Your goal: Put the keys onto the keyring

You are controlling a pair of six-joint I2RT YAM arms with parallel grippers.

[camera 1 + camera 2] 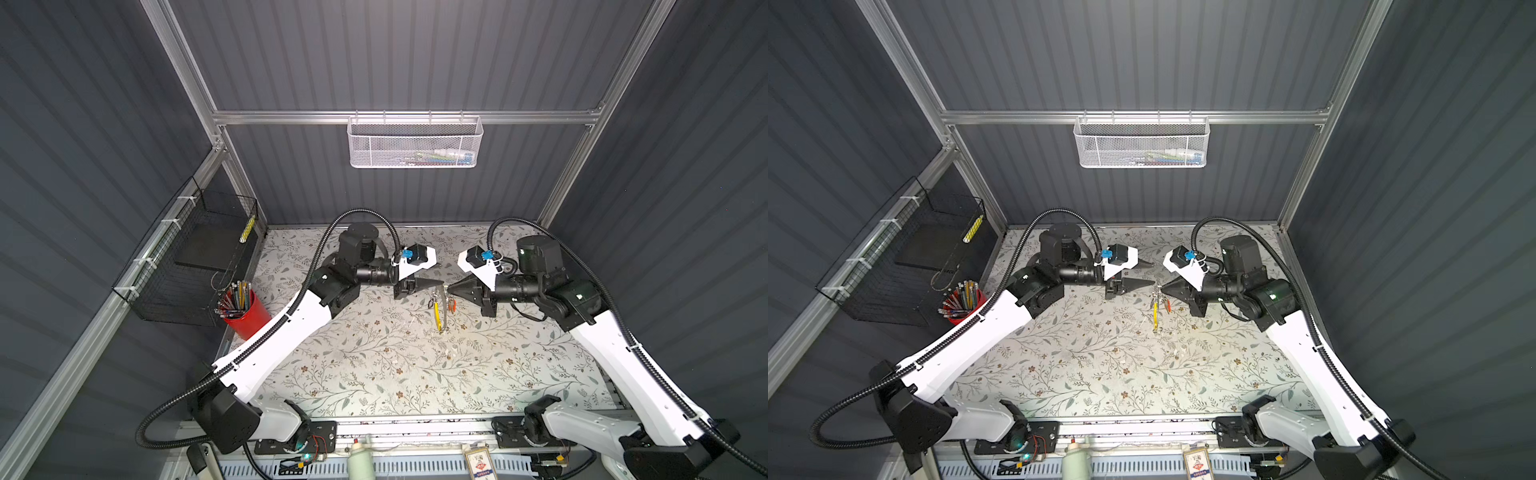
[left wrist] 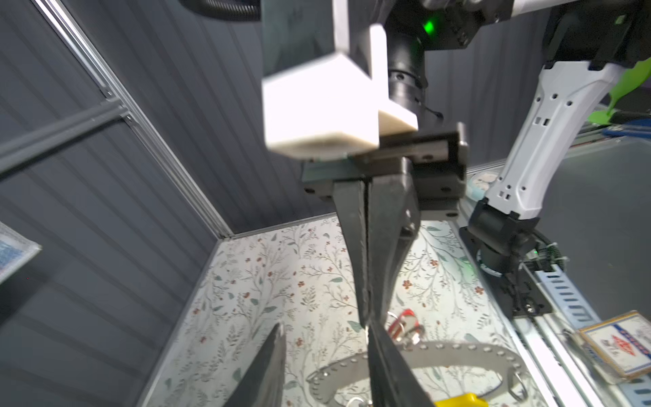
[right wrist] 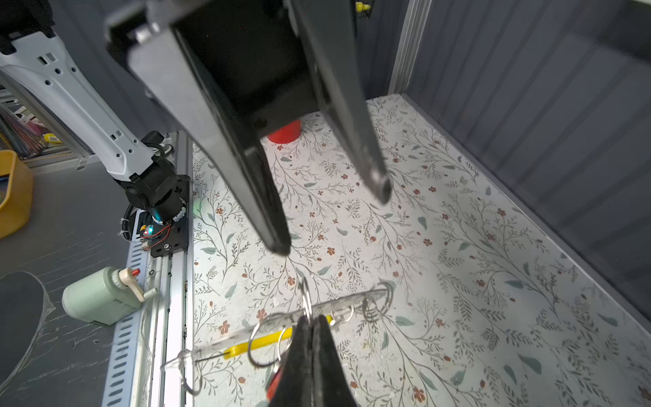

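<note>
Dull metal keyring (image 2: pixel 458 351) (one glossy yellow plastic segment (image 2: pixel 458 400)); matt table cover (image 2: pixel 264 282).

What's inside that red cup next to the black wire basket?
Lots of pens and pencils stand in the red cup, their tops poking out above the rim. Their lower ends and the cup's bottom are hidden by its wall.

Grey ribbed walls (image 1: pixel 415 54) enclose a floral-patterned table (image 1: pixel 374 374)

The floral-print counter (image 1: pixel 374 374) carries a red cup (image 1: pixel 250 318) of pens at its left edge; whether the hanging keyring (image 1: pixel 437 312) touches it is unclear.
</note>
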